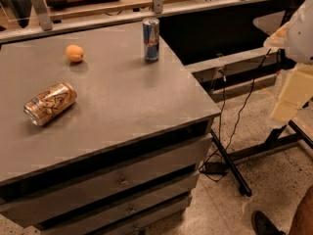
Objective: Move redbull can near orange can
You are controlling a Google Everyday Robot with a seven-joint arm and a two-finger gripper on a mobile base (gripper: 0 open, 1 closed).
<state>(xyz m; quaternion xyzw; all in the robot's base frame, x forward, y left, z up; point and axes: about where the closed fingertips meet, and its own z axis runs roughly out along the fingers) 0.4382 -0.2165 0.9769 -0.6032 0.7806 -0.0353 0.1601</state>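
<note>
Our gripper [293,94] hangs at three o'clock in the view, off the table; it is spread wide open. The redbull can [151,39] stands upright at twelve o'clock on the grey table [127,97]. The orange can [50,103] lies on its side at nine o'clock, well apart from it. A round fruit [74,53] sits at eleven.
</note>
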